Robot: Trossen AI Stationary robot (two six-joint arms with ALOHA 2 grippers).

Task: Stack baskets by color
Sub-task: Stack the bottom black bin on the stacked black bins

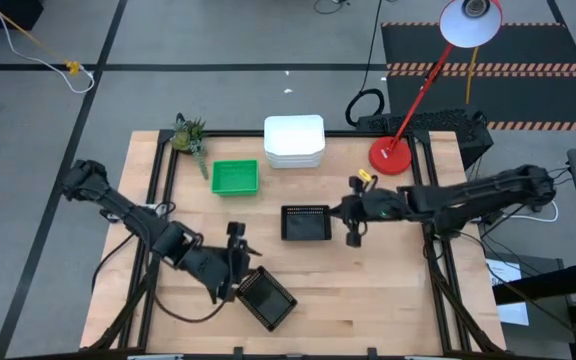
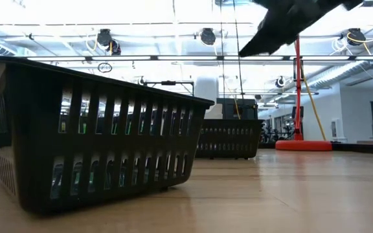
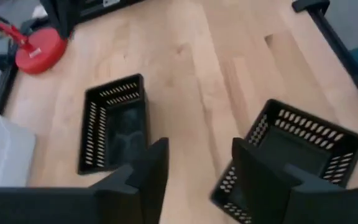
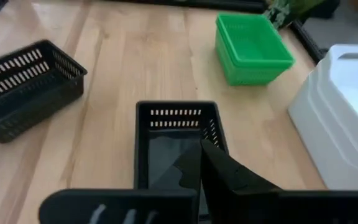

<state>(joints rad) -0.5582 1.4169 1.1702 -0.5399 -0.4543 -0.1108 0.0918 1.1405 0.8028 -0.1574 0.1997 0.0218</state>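
Grippers first, operator. Your left gripper (image 3: 194,171) sits over the front of the table (image 1: 388,290), its two fingers parted with bare wood showing between them in its wrist view; nothing is caught between them. It hangs just beside the near black basket (image 1: 266,298), at that basket's edge; whether a finger touches the rim cannot be told. That basket lies skewed to the table edges, near the front.

Your right gripper (image 1: 353,222) is at mid-table, fingers brought fully together with nothing between them. It stands just to the right of the second black basket (image 1: 306,223), which sits square on the wood at the centre; in the right wrist view the closed fingertips overlap that basket's near end. Whether this basket is single or nested cannot be told.

Moving outward, note the green baskets (image 1: 234,177) stacked together towards the back left, and the white baskets (image 1: 294,141) stacked at the back centre, just beside the green ones. A small plant (image 1: 189,135) stands at the back left corner, and a red lamp base (image 1: 390,155) rests at the back right, its arm rising to a white shade.
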